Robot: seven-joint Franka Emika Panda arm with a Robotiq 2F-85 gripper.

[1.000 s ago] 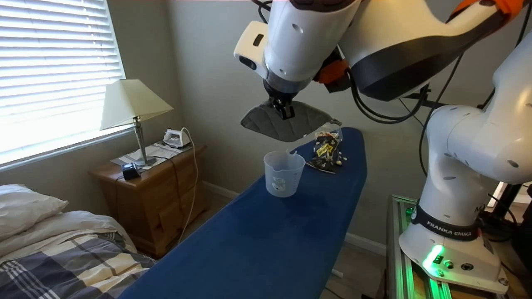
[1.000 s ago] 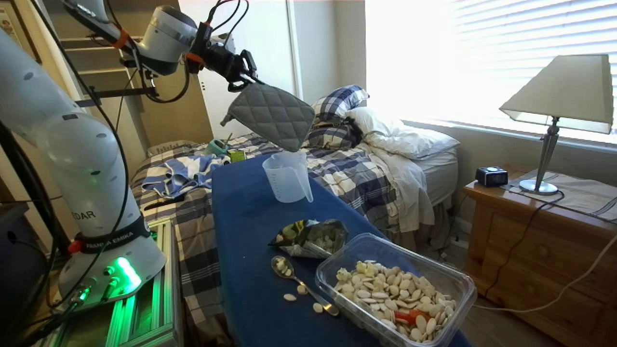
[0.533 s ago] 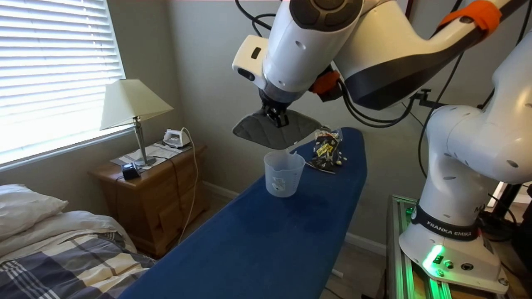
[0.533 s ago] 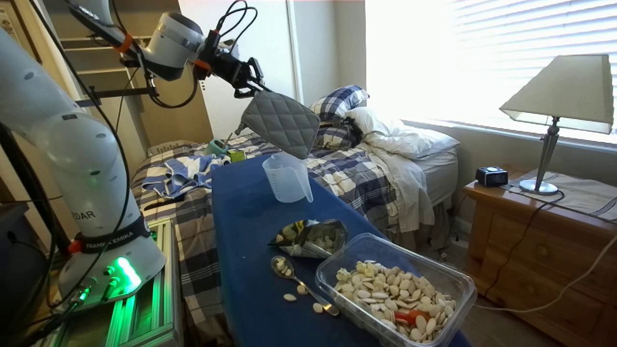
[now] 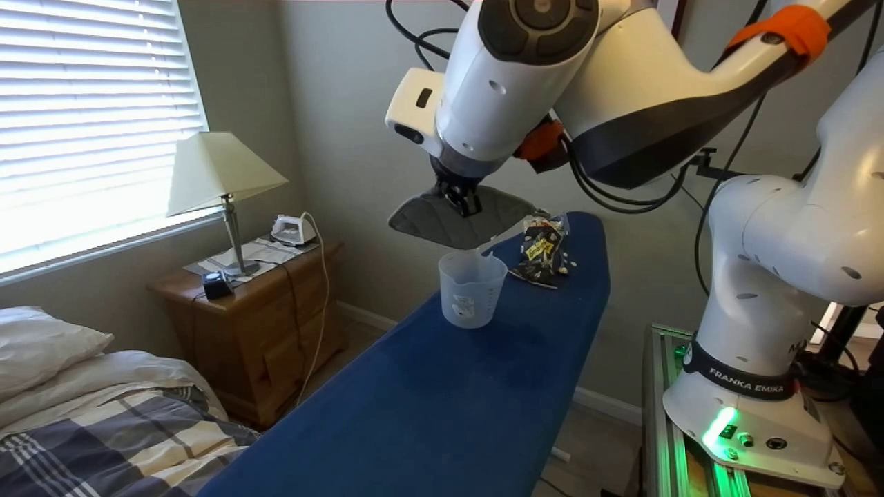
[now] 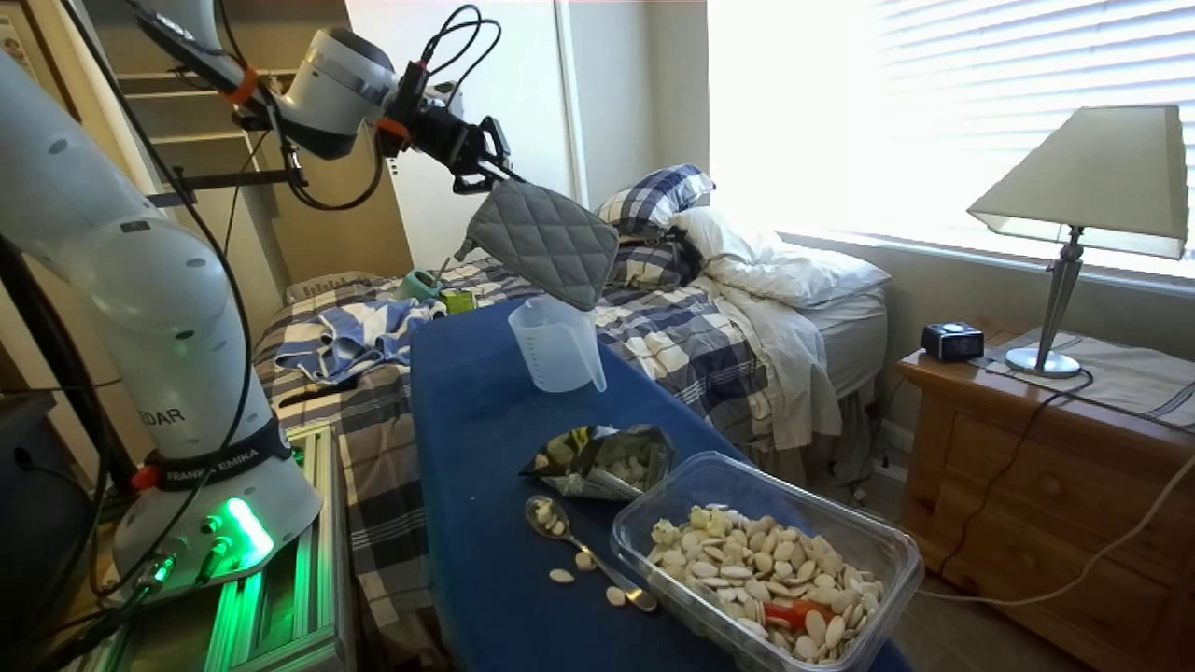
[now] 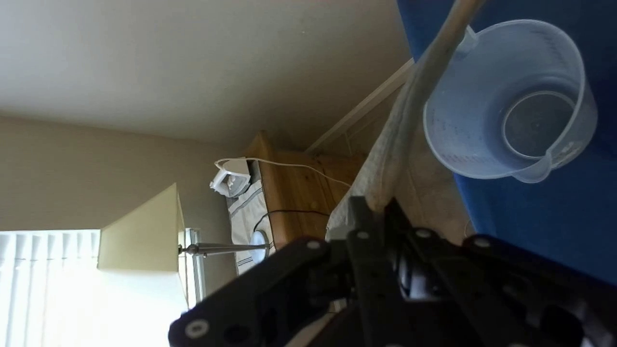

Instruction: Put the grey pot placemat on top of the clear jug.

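The grey pot placemat (image 5: 438, 222) is a quilted grey pad, tilted, held in the air above the clear jug (image 5: 472, 293). In an exterior view its broad quilted face (image 6: 546, 233) shows, with its lower corner over the jug's rim (image 6: 553, 350). My gripper (image 5: 469, 203) is shut on the pad's upper edge. In the wrist view the fingertips (image 7: 378, 207) pinch the pad, seen edge-on (image 7: 409, 111), beside the jug (image 7: 462, 120). The jug stands upright and open, with nothing seen inside. I cannot tell whether pad and rim touch.
The jug stands on a narrow blue board (image 5: 428, 400). A dark snack bag (image 6: 597, 459), a spoon (image 6: 583, 549) and a clear container of seeds (image 6: 893, 597) lie on the same board. A bed (image 6: 803, 355) and a nightstand (image 6: 1046, 476) with a lamp stand beside it.
My gripper has moved down with the placemat, bringing it closer to the jug's rim, and slightly sideways. In the last half second it has barely moved. The jug has not moved.
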